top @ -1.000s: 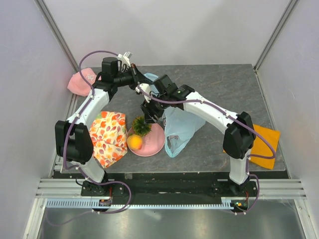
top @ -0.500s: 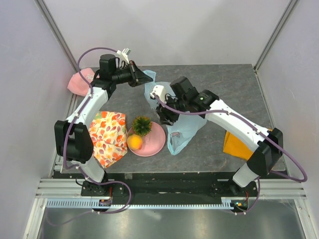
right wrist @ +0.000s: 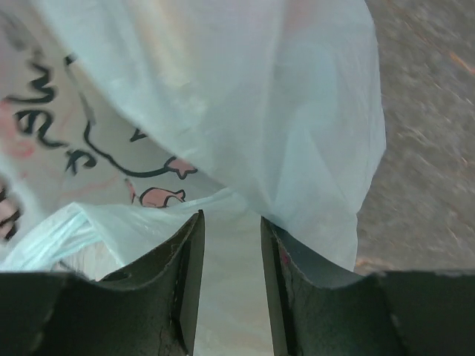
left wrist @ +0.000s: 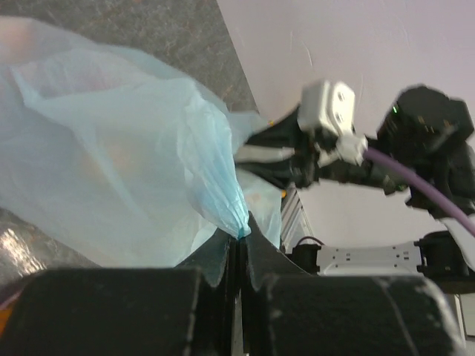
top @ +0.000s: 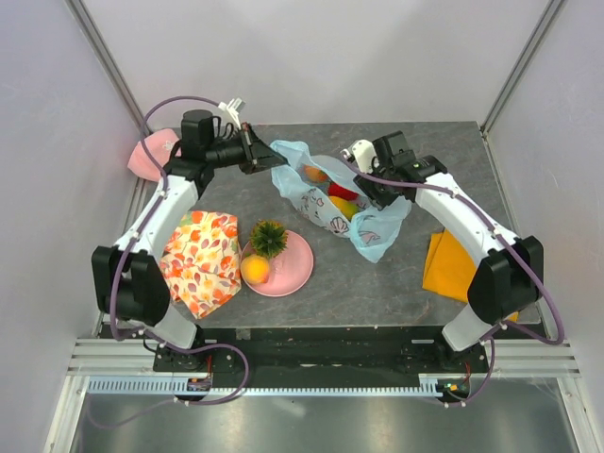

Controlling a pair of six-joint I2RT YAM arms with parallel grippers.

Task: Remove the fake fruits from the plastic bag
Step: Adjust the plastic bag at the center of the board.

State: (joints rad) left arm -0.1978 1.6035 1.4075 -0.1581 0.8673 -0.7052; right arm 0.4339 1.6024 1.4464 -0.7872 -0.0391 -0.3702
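Observation:
The light-blue plastic bag (top: 375, 232) lies open at mid table, stretched between both grippers. Inside it I see a pink-orange peach (top: 316, 174), a red bell pepper (top: 342, 191) and a yellow-green mango (top: 345, 209). My left gripper (top: 267, 160) is shut on the bag's left edge; in the left wrist view its jaws (left wrist: 239, 236) pinch a bunched blue fold (left wrist: 223, 200). My right gripper (top: 374, 195) is at the bag's right side, jaws apart (right wrist: 231, 219) with bag film (right wrist: 260, 96) between them. The orange ball (top: 255, 270) and the mini pineapple (top: 269, 238) sit on a pink plate (top: 300, 267).
A floral orange-and-white cloth (top: 202, 261) lies left of the plate. A pink object (top: 149, 158) sits at the far left edge. A flat orange cloth (top: 461, 266) lies at the right, under the right arm. Enclosure walls stand close at the back, left and right.
The right gripper has moved right and back, drawing the bag with it. The bag is now spread open and the fruits inside show. The left gripper still holds the bag's left edge.

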